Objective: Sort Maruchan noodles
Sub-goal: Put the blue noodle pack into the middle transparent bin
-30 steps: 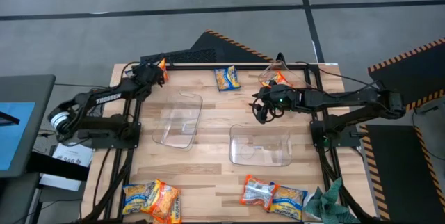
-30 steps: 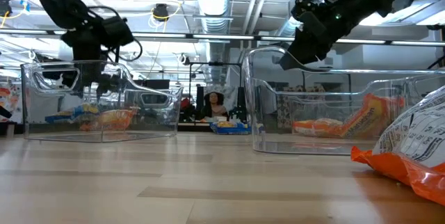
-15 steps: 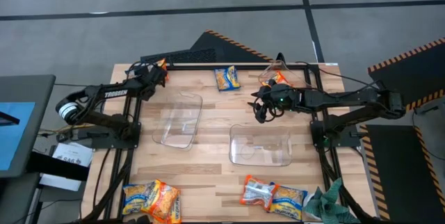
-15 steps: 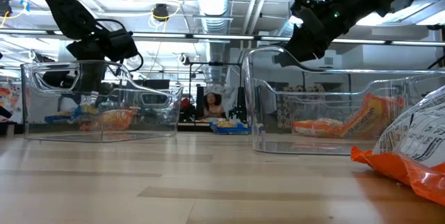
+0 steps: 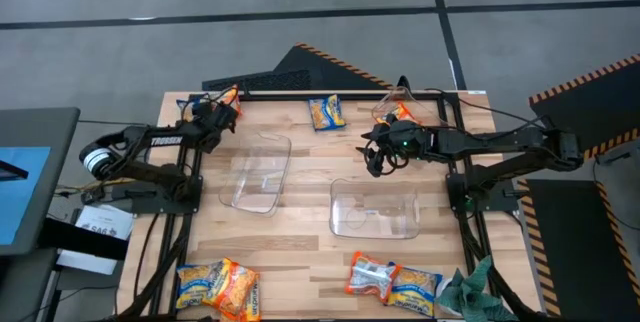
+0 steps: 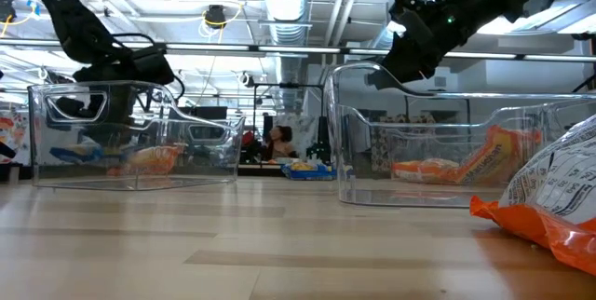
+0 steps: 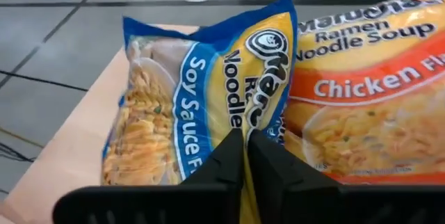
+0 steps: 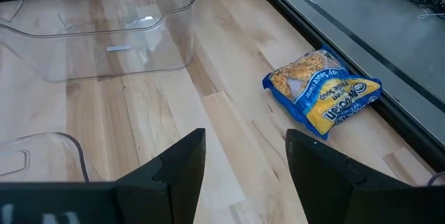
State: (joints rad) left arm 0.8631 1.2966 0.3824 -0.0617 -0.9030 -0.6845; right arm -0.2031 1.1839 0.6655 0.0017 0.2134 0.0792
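Observation:
At the table's far left corner, my left gripper (image 5: 213, 119) is shut on a yellow-and-blue soy sauce noodle packet (image 7: 201, 92). That packet lies beside an orange chicken packet (image 7: 368, 99). My right gripper (image 5: 377, 158) hangs open above the table, near the far side of the right-hand clear bin, holding nothing. In the right wrist view its fingers (image 8: 181, 161) frame bare wood. Beyond them another yellow-and-blue packet (image 8: 323, 99) lies flat by the far edge. My left gripper pinches the soy sauce packet's near edge (image 7: 245, 132) between its two shut fingers. The fingers come in low, toward the table's far left corner. The packet lies on the table, its side against the chicken packet.
Two clear bins stand mid-table, one left (image 5: 262, 172) and one right (image 5: 375, 209). More packets lie at the near left (image 5: 218, 287), near right (image 5: 395, 280) and far right (image 5: 397, 113). A green cloth (image 5: 468, 290) sits at the near right corner.
My left gripper has gone down at the far left corner.

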